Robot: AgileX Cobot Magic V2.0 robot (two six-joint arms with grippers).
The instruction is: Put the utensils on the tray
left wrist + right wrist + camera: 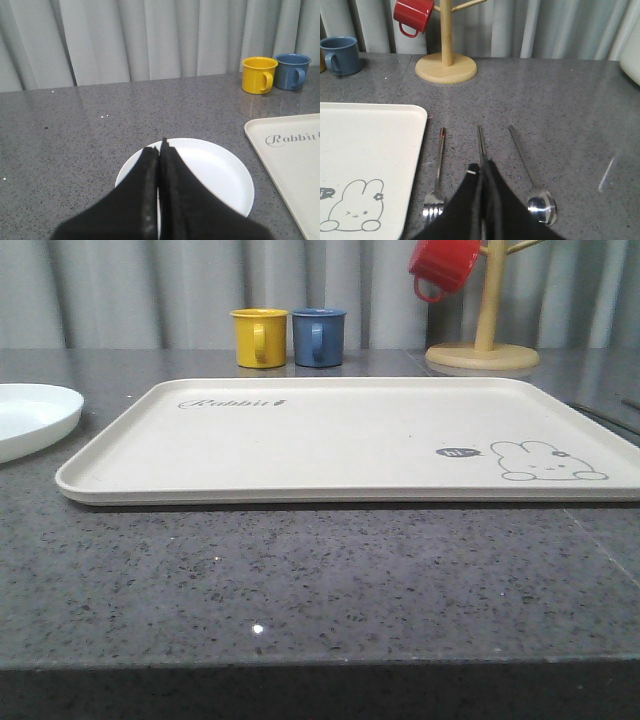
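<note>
A: Entry one, left gripper (161, 150)?
B: Fingers pressed together, nothing between them, poised above the round white plate (220, 175), which lay on the grey counter (75, 130) just beside the tray's (295, 165) lettered corner.

A: Right gripper (482, 167)?
B: Jaws likewise closed, empty, tips over the near end of the knife (480, 140). Fork (437, 175) lay on one side of it, between knife and tray edge; spoon (532, 180) on the other. All three rested on the counter, roughly parallel, apart from one another, off the tray.

A: Tray contents?
B: Bare cream surface, rabbit drawing (545, 462) at one corner, script lettering (230, 403) at another.

A: Background items?
B: Yellow mug (259, 337) and blue mug (319, 336) stood side by side behind the tray; red mug (443, 264) hung on a wooden mug tree (484, 340).
</note>
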